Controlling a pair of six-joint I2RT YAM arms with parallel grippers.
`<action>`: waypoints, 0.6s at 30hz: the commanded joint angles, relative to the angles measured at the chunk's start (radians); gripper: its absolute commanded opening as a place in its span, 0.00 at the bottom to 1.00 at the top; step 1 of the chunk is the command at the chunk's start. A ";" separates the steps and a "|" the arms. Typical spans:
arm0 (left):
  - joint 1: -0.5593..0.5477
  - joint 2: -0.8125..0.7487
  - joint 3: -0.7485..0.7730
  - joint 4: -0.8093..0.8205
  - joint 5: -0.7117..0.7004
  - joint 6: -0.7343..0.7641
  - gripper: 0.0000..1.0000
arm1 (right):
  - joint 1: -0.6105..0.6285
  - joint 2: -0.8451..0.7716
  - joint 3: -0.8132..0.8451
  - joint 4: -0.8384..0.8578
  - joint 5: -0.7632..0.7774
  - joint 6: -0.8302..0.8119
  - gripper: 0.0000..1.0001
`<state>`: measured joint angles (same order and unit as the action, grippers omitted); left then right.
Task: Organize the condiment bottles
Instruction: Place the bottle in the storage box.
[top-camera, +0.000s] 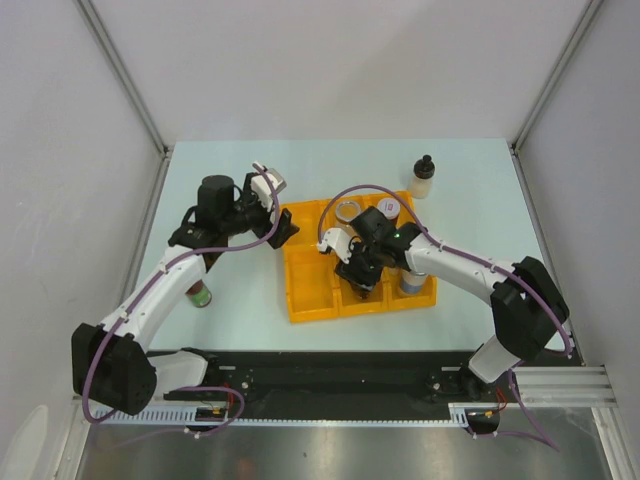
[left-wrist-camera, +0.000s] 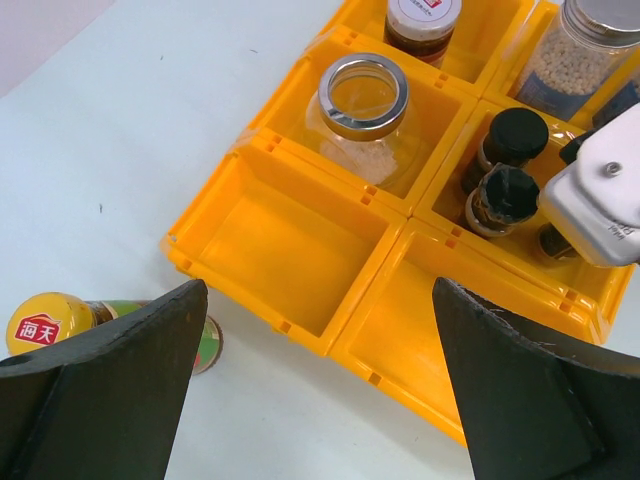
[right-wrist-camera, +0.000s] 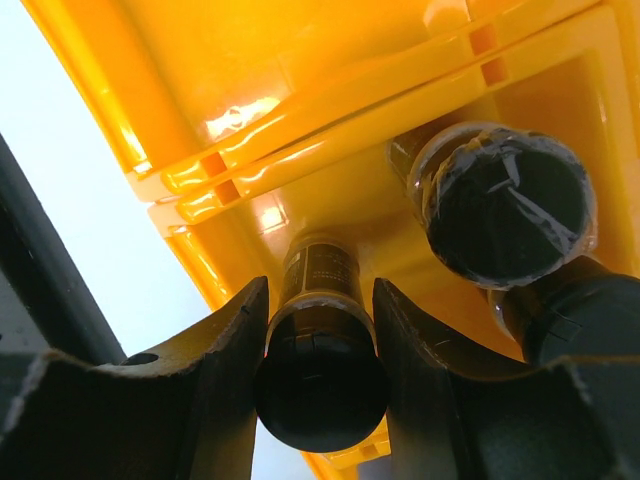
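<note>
Condiment bottles (top-camera: 388, 207): mostly in tray (top-camera: 305, 292).

Top view: one bottle on table (top-camera: 470, 165), far right (top-camera: 423, 178); sauce bottle (top-camera: 201, 293) beside left arm. Right gripper (top-camera: 362, 272) down in middle near compartment; left gripper (top-camera: 281, 226) at tray's left edge.

Left wrist: jaws wide apart, empty.

Right wrist: fingers (right-wrist-camera: 225, 370) clamped on black-capped jar (right-wrist-camera: 320, 385); neighbour (right-wrist-camera: 505, 205) close by.

Risk: on release, spreading fingers may strike neighbour or compartment wall and tip the jars.

The top view looks down from above the near edge over the whole surface (top-camera: 470, 180); both wrist views, the right far nearer, share the yellow tray (left-wrist-camera: 290, 240).
</note>
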<state>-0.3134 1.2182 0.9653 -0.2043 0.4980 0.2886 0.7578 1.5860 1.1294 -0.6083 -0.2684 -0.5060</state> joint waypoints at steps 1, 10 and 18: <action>0.004 -0.040 0.006 0.032 0.024 -0.005 1.00 | -0.009 0.005 -0.010 0.033 0.011 -0.032 0.17; 0.004 -0.042 0.007 0.032 0.022 0.000 1.00 | -0.018 -0.053 -0.017 -0.004 -0.015 -0.075 0.73; 0.007 -0.045 0.033 0.054 -0.070 0.004 1.00 | 0.011 -0.182 -0.011 -0.036 -0.023 -0.121 0.94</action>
<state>-0.3134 1.2098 0.9649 -0.2005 0.4839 0.2890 0.7441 1.5188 1.1099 -0.6270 -0.2710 -0.5785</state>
